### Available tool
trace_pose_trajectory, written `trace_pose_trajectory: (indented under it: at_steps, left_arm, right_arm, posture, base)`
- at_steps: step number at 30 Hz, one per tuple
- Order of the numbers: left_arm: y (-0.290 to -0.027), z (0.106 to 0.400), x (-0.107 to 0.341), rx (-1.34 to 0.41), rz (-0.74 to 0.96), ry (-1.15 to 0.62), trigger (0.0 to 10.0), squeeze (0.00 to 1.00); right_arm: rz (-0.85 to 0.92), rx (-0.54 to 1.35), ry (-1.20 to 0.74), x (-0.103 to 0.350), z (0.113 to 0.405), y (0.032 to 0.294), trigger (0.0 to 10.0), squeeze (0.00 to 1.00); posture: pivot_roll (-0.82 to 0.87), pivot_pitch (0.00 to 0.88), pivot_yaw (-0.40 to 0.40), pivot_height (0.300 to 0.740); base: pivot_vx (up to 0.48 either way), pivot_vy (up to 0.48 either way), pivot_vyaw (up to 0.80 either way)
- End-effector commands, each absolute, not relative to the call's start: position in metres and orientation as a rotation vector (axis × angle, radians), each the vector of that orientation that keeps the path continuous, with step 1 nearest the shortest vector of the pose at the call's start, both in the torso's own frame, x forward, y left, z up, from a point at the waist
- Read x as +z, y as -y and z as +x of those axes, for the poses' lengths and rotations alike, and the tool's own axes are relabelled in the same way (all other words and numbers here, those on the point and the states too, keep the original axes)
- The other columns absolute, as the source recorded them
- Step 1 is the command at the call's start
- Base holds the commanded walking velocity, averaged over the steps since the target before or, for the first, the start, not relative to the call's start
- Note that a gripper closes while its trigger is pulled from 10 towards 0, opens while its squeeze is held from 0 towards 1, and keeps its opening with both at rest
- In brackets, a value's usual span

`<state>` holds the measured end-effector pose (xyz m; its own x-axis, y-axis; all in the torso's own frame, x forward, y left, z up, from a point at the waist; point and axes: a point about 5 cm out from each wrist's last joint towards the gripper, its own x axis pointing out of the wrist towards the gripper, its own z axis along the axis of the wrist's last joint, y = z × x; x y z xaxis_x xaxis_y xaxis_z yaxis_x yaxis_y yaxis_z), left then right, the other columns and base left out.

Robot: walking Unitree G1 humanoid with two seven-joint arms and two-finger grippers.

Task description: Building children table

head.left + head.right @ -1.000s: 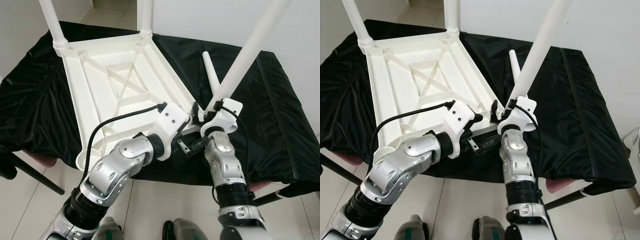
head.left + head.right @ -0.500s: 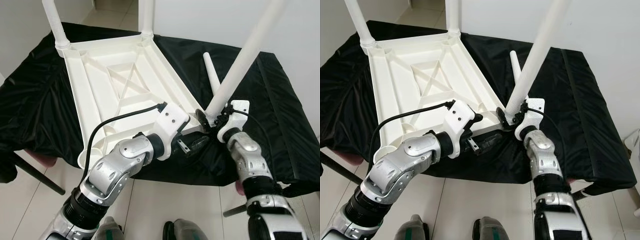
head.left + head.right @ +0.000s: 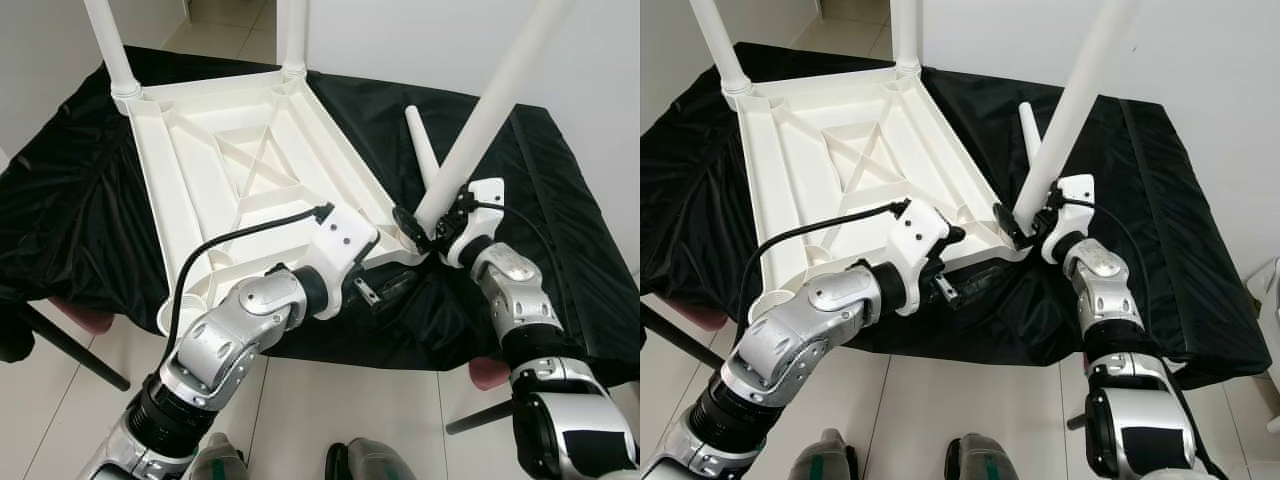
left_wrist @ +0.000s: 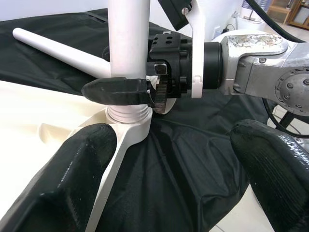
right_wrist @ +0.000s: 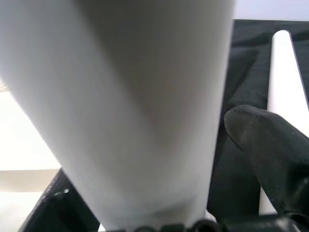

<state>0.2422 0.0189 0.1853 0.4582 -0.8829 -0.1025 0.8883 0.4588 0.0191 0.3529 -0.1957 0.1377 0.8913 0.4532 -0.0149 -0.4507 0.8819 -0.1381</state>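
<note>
White leg (image 3: 490, 110) between open fingers of right gripper (image 3: 425, 222) just above tabletop (image 3: 240, 170) corner socket; left gripper (image 4: 169, 159) gaping open beside socket, clear of tabletop.

Top of leg (image 3: 500, 90) in my right end effector (image 3: 425, 222) cut off by picture edge. Two far legs (image 3: 108, 45) cut off too. My left end effector (image 3: 385, 290) in front of white tabletop (image 3: 230, 170) corner. Leg very blurry, close up in right wrist view. Black cloth (image 3: 560, 220) hides table below.
</note>
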Motion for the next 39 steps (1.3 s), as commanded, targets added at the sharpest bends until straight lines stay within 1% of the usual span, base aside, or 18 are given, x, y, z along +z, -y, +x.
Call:
trace_pose_trajectory:
  at_steps: [1, 10, 16, 17, 18, 19, 22, 25, 28, 29, 31, 32, 35, 36, 37, 38, 39]
  left_arm:
    - [-0.018, 0.242, 0.185, -1.111, 0.088, -0.088, 10.0, 0.0]
    - [-0.018, 0.242, 0.185, -1.111, 0.088, -0.089, 10.0, 0.0]
    - [-0.017, 0.24, 0.185, -1.118, 0.085, -0.09, 10.0, 0.0]
    - [-0.017, 0.24, 0.185, -1.119, 0.084, -0.091, 10.0, 0.0]
    - [-0.017, 0.24, 0.185, -1.119, 0.084, -0.091, 10.0, 0.0]
    - [-0.017, 0.24, 0.185, -1.12, 0.083, -0.091, 10.0, 0.0]
    - [-0.017, 0.24, 0.184, -1.119, 0.083, -0.092, 10.0, 0.0]
    - [-0.017, 0.239, 0.184, -1.116, 0.083, -0.092, 10.0, 0.0]
    - [-0.018, 0.24, 0.183, -1.112, 0.081, -0.092, 10.0, 0.0]
    - [-0.018, 0.24, 0.183, -1.112, 0.081, -0.092, 10.0, 0.0]
    - [-0.018, 0.239, 0.183, -1.112, 0.079, -0.093, 10.0, 0.0]
    - [-0.018, 0.239, 0.183, -1.112, 0.079, -0.093, 10.0, 0.0]
    - [-0.017, 0.24, 0.183, -1.12, 0.082, -0.095, 10.0, 0.0]
    - [-0.017, 0.24, 0.183, -1.12, 0.082, -0.095, 10.0, 0.0]
    - [-0.017, 0.24, 0.183, -1.122, 0.084, -0.095, 10.0, 0.0]
    - [-0.017, 0.24, 0.183, -1.122, 0.084, -0.095, 10.0, 0.0]
    - [-0.017, 0.24, 0.183, -1.124, 0.085, -0.095, 10.0, 0.0]
  right_arm:
    - [-0.143, 0.496, 0.014, 0.137, 0.354, 0.196, 0.0, 0.0]
    - [-0.131, 0.53, -0.052, 0.124, 0.351, 0.199, 0.0, 0.0]
    - [-0.097, 0.538, -0.056, 0.12, 0.35, 0.202, 0.0, 0.0]
    - [-0.091, 0.53, -0.055, 0.12, 0.35, 0.203, 3.6, 0.0]
    - [-0.091, 0.53, -0.055, 0.12, 0.35, 0.203, 3.6, 0.0]
    - [-0.088, 0.52, -0.054, 0.12, 0.35, 0.204, 10.0, 0.0]
    - [-0.077, 0.516, -0.053, 0.12, 0.35, 0.204, 10.0, 0.0]
    - [-0.061, 0.46, -0.059, 0.119, 0.35, 0.202, 10.0, 0.0]
    - [-0.061, 0.371, -0.063, 0.118, 0.351, 0.198, 10.0, 0.0]
    - [-0.061, 0.371, -0.063, 0.118, 0.351, 0.198, 10.0, 0.0]
    - [-0.046, 0.291, -0.057, 0.12, 0.352, 0.196, 10.0, 0.0]
    - [-0.046, 0.291, -0.057, 0.12, 0.352, 0.196, 10.0, 0.0]
    - [-0.015, 0.214, -0.049, 0.123, 0.353, 0.192, 10.0, 0.0]
    - [-0.015, 0.214, -0.049, 0.123, 0.353, 0.192, 10.0, 0.0]
    - [0.007, 0.169, -0.049, 0.124, 0.353, 0.191, 10.0, 0.0]
    - [0.007, 0.169, -0.049, 0.124, 0.353, 0.191, 10.0, 0.0]
    - [0.025, 0.131, -0.037, 0.126, 0.352, 0.187, 10.0, 0.0]
  posture:
    - [-0.04, 0.026, -0.045, 0.74]
    - [-0.04, 0.029, -0.041, 0.74]
    - [-0.05, 0.034, -0.04, 0.74]
    - [-0.05, 0.034, -0.04, 0.74]
    - [-0.05, 0.034, -0.04, 0.74]
    - [-0.05, 0.036, -0.042, 0.74]
    - [-0.05, 0.037, -0.042, 0.74]
    - [-0.04, 0.035, -0.048, 0.74]
    - [-0.05, 0.034, -0.047, 0.74]
    - [-0.05, 0.034, -0.047, 0.74]
    - [-0.05, 0.033, -0.045, 0.74]
    - [-0.05, 0.033, -0.045, 0.74]
    - [-0.06, 0.027, -0.042, 0.74]
    - [-0.06, 0.027, -0.042, 0.74]
    - [-0.06, 0.025, -0.044, 0.74]
    - [-0.06, 0.025, -0.044, 0.74]
    - [-0.06, 0.024, -0.045, 0.74]
  base:
    - [0.0, 0.0, 0.0]
    - [0.0, 0.0, 0.0]
    - [0.0, 0.0, 0.0]
    - [0.0, 0.0, 0.0]
    - [0.0, 0.0, 0.0]
    - [0.0, 0.0, 0.0]
    - [0.0, 0.0, 0.0]
    - [0.0, 0.0, 0.0]
    - [0.0, 0.0, 0.0]
    - [0.0, 0.0, 0.0]
    - [0.0, 0.0, 0.0]
    - [0.0, 0.0, 0.0]
    - [0.0, 0.0, 0.0]
    - [0.0, 0.0, 0.0]
    - [0.0, 0.0, 0.0]
    - [0.0, 0.0, 0.0]
    - [0.0, 0.0, 0.0]
